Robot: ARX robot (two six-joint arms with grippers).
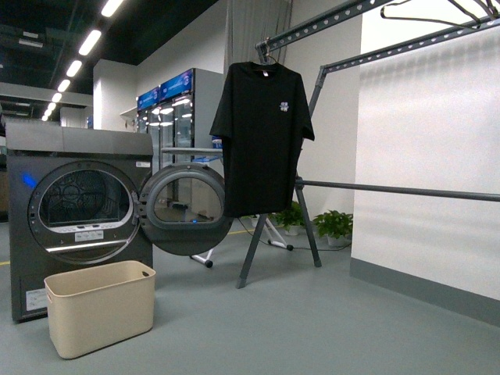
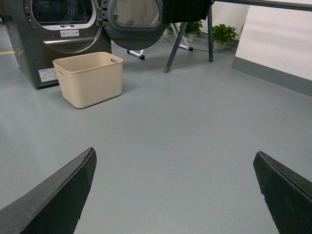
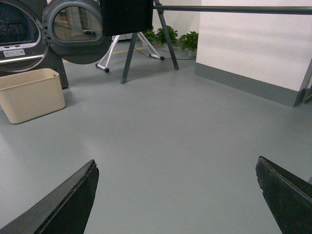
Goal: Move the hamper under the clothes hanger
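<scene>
The beige hamper (image 1: 101, 305) stands on the grey floor in front of the dryer, at the lower left of the front view. It also shows in the left wrist view (image 2: 90, 78) and in the right wrist view (image 3: 30, 94). The dark-grey clothes hanger (image 1: 394, 189) rises at the right, with a black T-shirt (image 1: 262, 137) hung on its top rail. The hamper stands to the left of the rack, apart from it. My left gripper (image 2: 174, 161) is open and empty above bare floor, far from the hamper. My right gripper (image 3: 177, 165) is open and empty too.
A grey dryer (image 1: 74, 219) stands at the left with its round door (image 1: 186, 207) swung open toward the rack. A white wall (image 1: 430, 156) with a grey skirting runs along the right. Potted plants (image 1: 334, 225) and a white stand's legs (image 1: 273, 234) sit behind the rack.
</scene>
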